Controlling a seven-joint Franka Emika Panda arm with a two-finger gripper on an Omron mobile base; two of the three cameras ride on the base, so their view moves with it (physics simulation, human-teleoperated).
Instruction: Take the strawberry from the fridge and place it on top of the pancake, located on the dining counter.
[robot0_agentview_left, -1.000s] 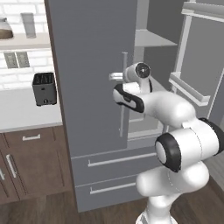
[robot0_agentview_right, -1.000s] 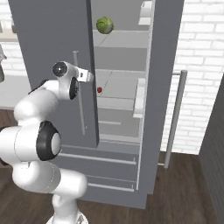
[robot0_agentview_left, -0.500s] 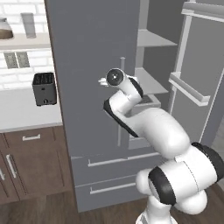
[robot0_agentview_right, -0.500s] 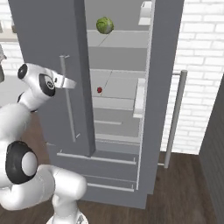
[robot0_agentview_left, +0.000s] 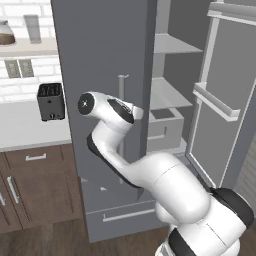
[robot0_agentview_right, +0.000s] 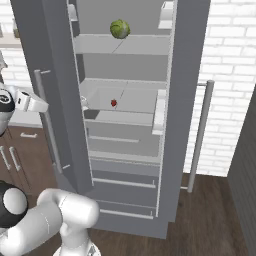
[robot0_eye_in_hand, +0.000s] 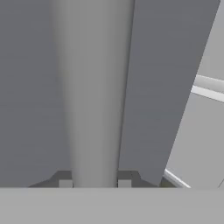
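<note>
**A:** Right in front of the base, so the tall grey French-door fridge (robot0_agentview_right: 125, 115) is standing open now, both doors swung out, pale grey shelves showing. White robot arm (robot0_agentview_left: 150, 175) is bent over to the left-hand door, and in the hand view the pincer (robot0_eye_in_hand: 95, 183) has its two dark tips clamped on either side of the long silver bar handle (robot0_eye_in_hand: 94, 96) of that door. So it's closed around the handle, nothing else in it.

**B:** Where's the berry though?

**A:** Tiny red cone-shaped strawberry (robot0_agentview_right: 114, 103) is sitting on the middle shelf, towards the left, with a round green vegetable (robot0_agentview_right: 119, 28) on the shelf above. Nowhere near the pincer, well apart.

**B:** What's the risk from here, you reckon?

**A:** My guess: the hand has to let go and swing round the door edge into the opening. If it lets go sloppily or clips the door on the way, the door could drift back and narrow the gap. And that strawberry is way smaller than the pincer, so a slightly off approach could just nudge it and roll it deeper on the shelf instead of catching it.
</note>
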